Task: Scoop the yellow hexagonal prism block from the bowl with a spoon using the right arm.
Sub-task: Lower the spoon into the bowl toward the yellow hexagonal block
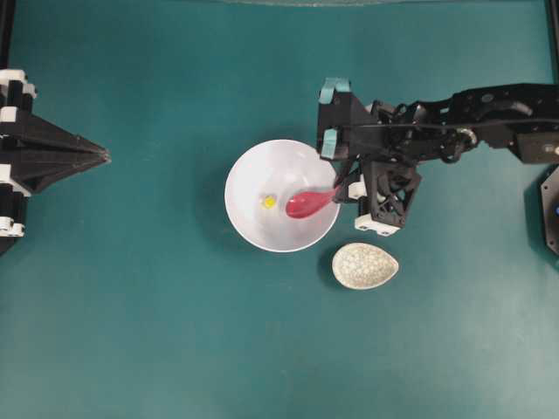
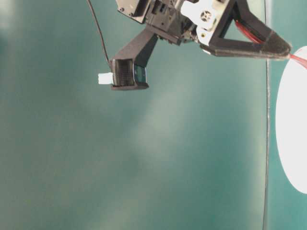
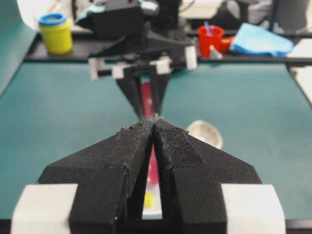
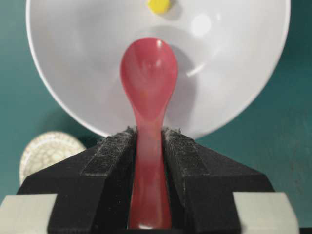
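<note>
The white bowl (image 1: 281, 161) sits mid-table, and the tiny yellow hexagonal prism block (image 1: 269, 202) lies on its floor, also seen at the top of the right wrist view (image 4: 159, 5). My right gripper (image 4: 148, 134) is shut on the handle of the pinkish-red spoon (image 4: 148, 73). The spoon's scoop (image 1: 304, 204) hangs inside the bowl, just right of the block and apart from it. The right arm (image 1: 454, 127) reaches in from the right. At the table's left edge my left gripper (image 1: 105, 156) is shut and empty, far from the bowl.
A small speckled teardrop dish (image 1: 364, 265) lies just right of and below the bowl, under the right wrist. Beyond the table's far end stand a yellow jar (image 3: 56, 33), a red cup (image 3: 210, 39) and a blue cloth (image 3: 258, 41).
</note>
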